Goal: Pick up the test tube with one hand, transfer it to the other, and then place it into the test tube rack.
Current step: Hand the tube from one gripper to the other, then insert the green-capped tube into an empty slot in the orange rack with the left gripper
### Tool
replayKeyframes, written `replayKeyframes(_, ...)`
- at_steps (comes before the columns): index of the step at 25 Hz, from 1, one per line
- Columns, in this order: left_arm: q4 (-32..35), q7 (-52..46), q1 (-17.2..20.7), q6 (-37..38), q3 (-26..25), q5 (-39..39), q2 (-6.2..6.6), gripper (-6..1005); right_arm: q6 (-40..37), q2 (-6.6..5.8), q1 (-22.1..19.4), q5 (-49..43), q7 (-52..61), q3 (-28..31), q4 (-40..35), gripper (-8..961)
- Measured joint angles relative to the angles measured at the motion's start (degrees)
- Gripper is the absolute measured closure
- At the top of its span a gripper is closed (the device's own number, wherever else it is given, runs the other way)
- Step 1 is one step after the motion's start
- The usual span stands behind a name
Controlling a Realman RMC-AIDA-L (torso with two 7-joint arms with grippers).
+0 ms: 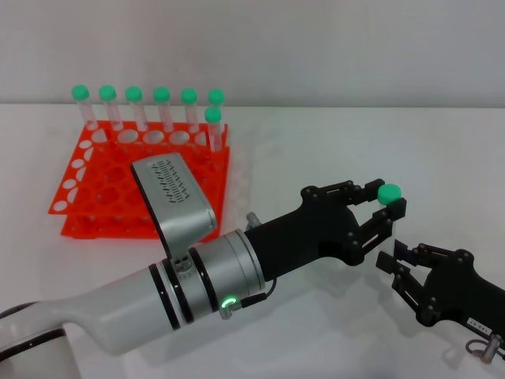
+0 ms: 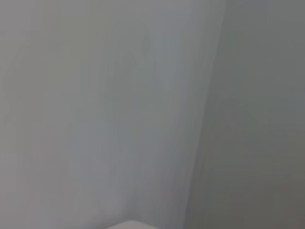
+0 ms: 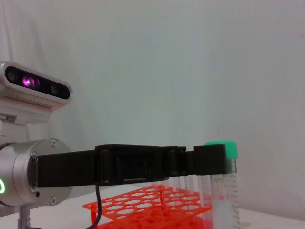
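The left gripper (image 1: 384,207) reaches from the lower left across the white table (image 1: 331,150) toward the right side of the head view. Its black fingers are closing around the test tube (image 1: 389,193), just under the bright green cap. The cap sits at the very tip of the gripper, above the fingertips, and only a little of the clear body shows in this view. In the right wrist view the same tube (image 3: 224,183) hangs upright, its cap beside the end of the black finger and its clear body going down below the finger.

The right gripper (image 1: 399,266) is low at the right, just beside and below the left gripper. Its claw fingers are closed around the lower part of the tube and hold it; a small gap shows between them and the left fingers.

The test tube rack (image 1: 95,201), orange-red, stands on the table at the far left, well apart from both grippers. Seven other tubes with green caps (image 1: 161,106) stand upright along its far edge.

The left wrist view shows only a plain grey surface.
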Motion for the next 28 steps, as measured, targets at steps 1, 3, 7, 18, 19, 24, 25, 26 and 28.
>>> replayKeyframes(1,0.0,0.0,0.0,0.0,0.0,0.0,0.00,593,0.0,-0.01,0.0,0.0,0.0,0.0,0.0,710)
replayKeyframes(3,0.0,0.0,0.0,0.0,0.0,0.0,0.00,654,0.0,-0.01,0.0,0.0,0.0,0.0,0.0,708)
replayKeyframes(7,0.1,0.1,0.1,0.0,0.0,0.0,0.00,745,0.0,-0.01,0.0,-0.1,-0.1,0.0,0.1,706)
replayKeyframes(18,0.0,-0.2,1.1,0.0,-0.6,-0.1,-0.03,730,1.0,-0.01,0.0,-0.2,-2.4,-0.3,0.9,698)
replayKeyframes(19,0.0,-0.1,1.5,-0.1,-0.8,-0.2,-0.04,729,1.3,-0.01,0.0,-0.2,-2.5,-0.3,0.9,698)
replayKeyframes(24,-0.3,0.2,3.9,-0.9,-3.4,-0.3,0.01,723,1.4,-0.01,0.0,0.2,-2.7,1.3,2.3,694)
replayKeyframes(25,-0.4,0.3,4.7,-1.3,-4.3,-0.2,0.05,721,1.4,0.00,0.0,0.2,-2.7,2.5,3.0,694)
replayKeyframes(26,-0.4,0.4,5.6,-2.0,-5.4,-0.2,0.16,720,1.4,-0.03,0.0,0.2,-2.8,3.6,3.6,693)
replayKeyframes(28,0.1,0.5,7.6,-3.9,-7.8,-0.1,0.27,717,1.5,-0.05,-0.3,0.2,-2.9,7.9,5.4,602)
